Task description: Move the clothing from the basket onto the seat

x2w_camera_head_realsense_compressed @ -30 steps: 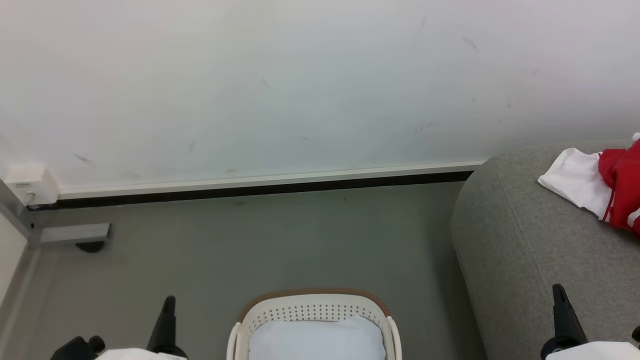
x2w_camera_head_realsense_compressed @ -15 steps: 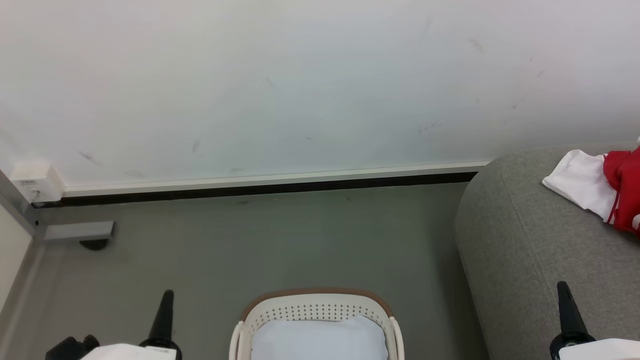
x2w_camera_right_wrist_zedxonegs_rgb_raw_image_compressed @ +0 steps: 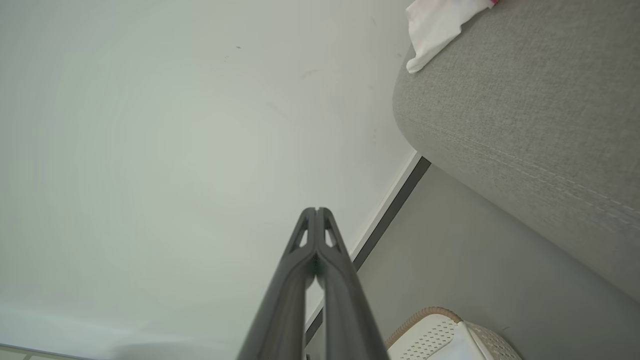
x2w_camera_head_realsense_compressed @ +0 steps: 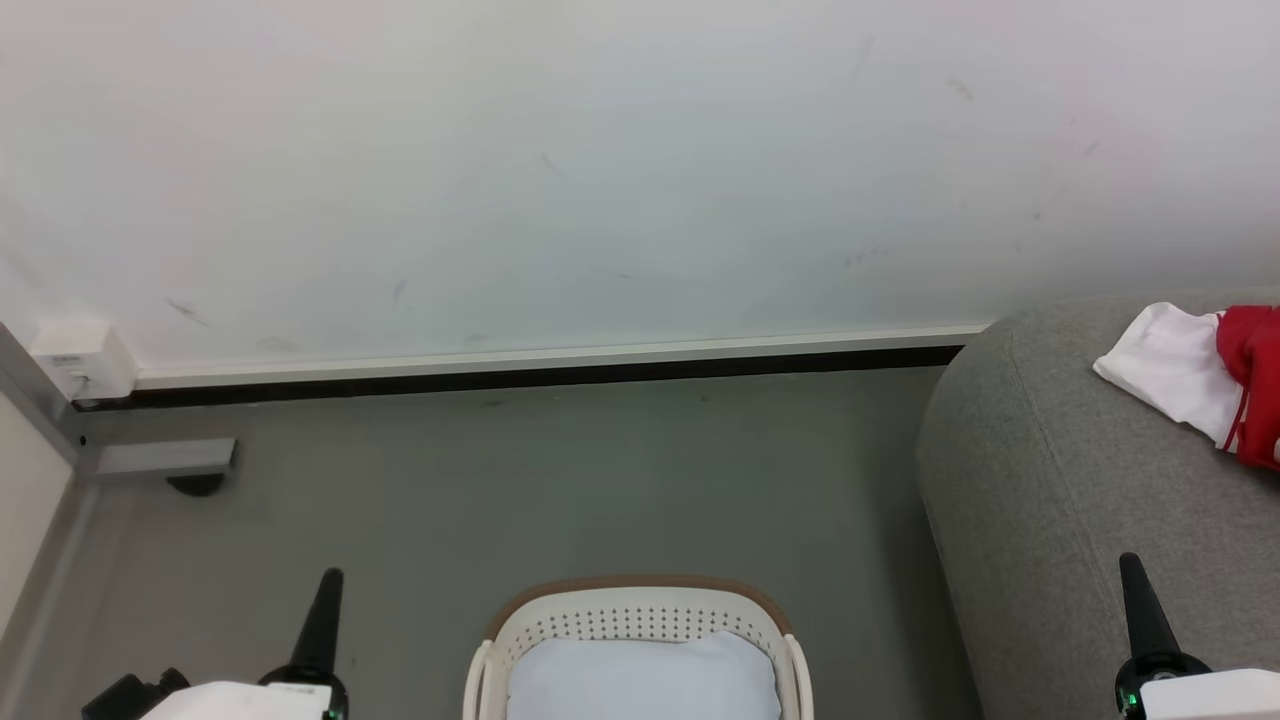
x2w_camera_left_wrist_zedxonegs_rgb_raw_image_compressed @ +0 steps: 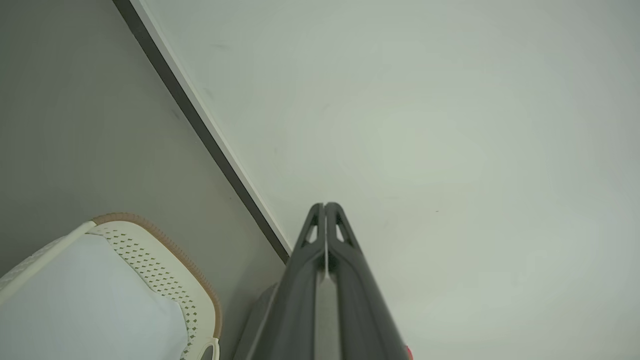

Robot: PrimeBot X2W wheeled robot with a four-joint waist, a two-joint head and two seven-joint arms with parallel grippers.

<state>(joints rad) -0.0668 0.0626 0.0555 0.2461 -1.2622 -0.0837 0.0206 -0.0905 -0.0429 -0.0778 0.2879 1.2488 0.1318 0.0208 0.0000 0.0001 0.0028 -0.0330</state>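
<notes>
While both arms sit low at the near edge of your head view, each gripper is clenched. The left gripper (x2w_camera_head_realsense_compressed: 327, 595) rises at the near left over the floor (x2w_camera_head_realsense_compressed: 600, 480), and the right gripper (x2w_camera_head_realsense_compressed: 1135, 585) rises at the near right in front of the seat (x2w_camera_head_realsense_compressed: 1060, 520). In each wrist view you can see the two dark fingers pressed tip to tip.

Your clothing (x2w_camera_head_realsense_compressed: 1200, 385) lies on top of the seat at the far right, well apart from both grippers. You see two parts of it. One is a white piece (x2w_camera_head_realsense_compressed: 1165, 365), soft and creased, with a folded corner pointing left toward the seat's rounded end. The other is a red piece (x2w_camera_head_realsense_compressed: 1262, 380), touching the white one's right side and cut off by the picture's edge. A thin red cord or trim runs down where white meets red. In the right wrist view the white piece reaches the seat's rounded edge, seen against the wall (x2w_camera_head_realsense_compressed: 600, 150).

The basket (x2w_camera_head_realsense_compressed: 640, 612) stands on the floor at the near centre, between the grippers and left of the seat, apart from it. Its cream wall is dotted with small holes under a brown rim. Something pale and smooth, bluish white, fills its inside. You cannot tell whether that is a garment or a lining.
</notes>
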